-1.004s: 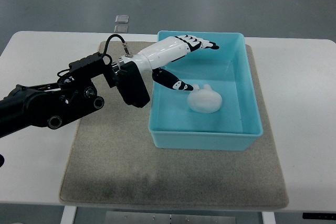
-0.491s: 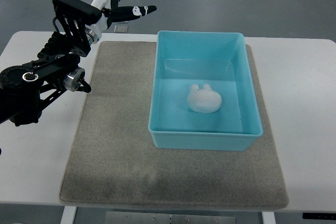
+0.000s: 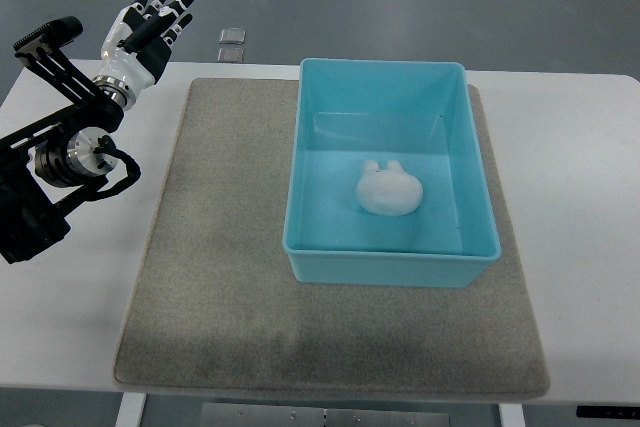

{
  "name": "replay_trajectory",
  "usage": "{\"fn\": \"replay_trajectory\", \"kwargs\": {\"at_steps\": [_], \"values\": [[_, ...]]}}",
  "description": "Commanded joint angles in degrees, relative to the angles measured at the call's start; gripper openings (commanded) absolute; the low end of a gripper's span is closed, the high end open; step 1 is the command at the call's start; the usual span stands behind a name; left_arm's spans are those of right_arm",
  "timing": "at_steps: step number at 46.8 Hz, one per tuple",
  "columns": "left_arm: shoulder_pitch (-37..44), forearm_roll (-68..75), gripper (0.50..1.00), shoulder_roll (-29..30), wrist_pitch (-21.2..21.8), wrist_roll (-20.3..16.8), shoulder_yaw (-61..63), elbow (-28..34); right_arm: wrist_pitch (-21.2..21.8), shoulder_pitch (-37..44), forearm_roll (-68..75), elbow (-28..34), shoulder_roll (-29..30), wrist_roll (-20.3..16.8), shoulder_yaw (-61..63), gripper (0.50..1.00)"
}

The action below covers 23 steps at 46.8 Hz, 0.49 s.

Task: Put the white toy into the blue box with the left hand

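The white toy [image 3: 387, 190], a small rounded rabbit shape, lies on the floor of the blue box [image 3: 305, 163], near its middle. The box stands on the right half of a grey mat. My left hand [image 3: 148, 24] is raised at the far left, well away from the box, over the table's back left corner. Its fingers are spread and hold nothing. The black left arm [image 3: 55, 167] comes in from the left edge. The right arm does not show.
The grey mat [image 3: 220, 267] covers the middle of the white table [image 3: 590, 197]. Two small square metal plates [image 3: 231, 44] lie on the floor beyond the table's back edge.
My left hand has pulled out of the box, risen and swung back to the far left. The toy stays in the box where it lay.
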Motion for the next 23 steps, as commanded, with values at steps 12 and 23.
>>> {"fn": "replay_trajectory", "kwargs": {"at_steps": [12, 23], "values": [[2.51, -5.51, 0.994, 1.88, -2.99, 3.33, -4.17, -0.54, 0.0, 0.01, -0.01, 0.0, 0.0, 0.0, 0.0, 0.936], [5.07, -5.51, 0.994, 2.76, -6.5, 4.04, -7.43, -1.25, 0.0, 0.01, -0.01, 0.0, 0.0, 0.0, 0.0, 0.936]]}}
